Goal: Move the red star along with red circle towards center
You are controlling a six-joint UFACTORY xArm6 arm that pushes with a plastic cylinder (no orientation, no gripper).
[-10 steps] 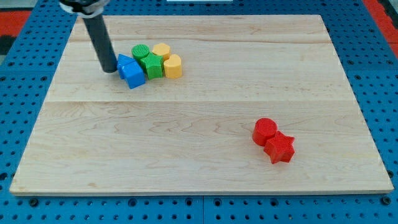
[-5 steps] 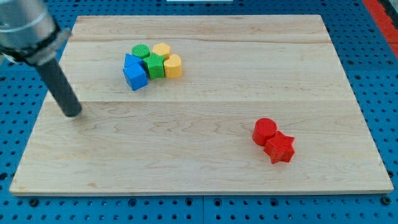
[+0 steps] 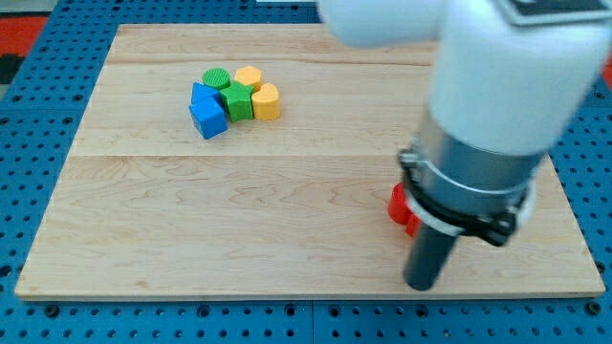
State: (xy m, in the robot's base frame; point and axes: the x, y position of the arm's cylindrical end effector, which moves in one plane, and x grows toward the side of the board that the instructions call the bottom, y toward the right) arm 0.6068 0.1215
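Camera view showed my tip (image 3: 422,285) planted on the wooden board (image 3: 287,220) near its bottom edge, toward the view's right. The rod is a bare pusher with nothing to open or close, and it held nothing; whether the tip touched any block could not be told, since the arm's big white and grey body (image 3: 488,115) covered most of that area.

Just up and to the left of the tip, part of the red circle (image 3: 399,204) peeked out from behind the arm's grey collar. A piece of the red star showed just below it, and the rest of both was hidden behind the arm.

Well apart, at the board's upper left, sat a tight cluster. A blue block (image 3: 207,116) lay at the cluster's left and bottom, with a second blue piece (image 3: 200,94) touching it from above. A green cylinder (image 3: 217,78) stood at the top, a green block (image 3: 236,99) in the middle, a yellow block (image 3: 249,76) beside the green cylinder, and a yellow heart-shaped block at the cluster's right.
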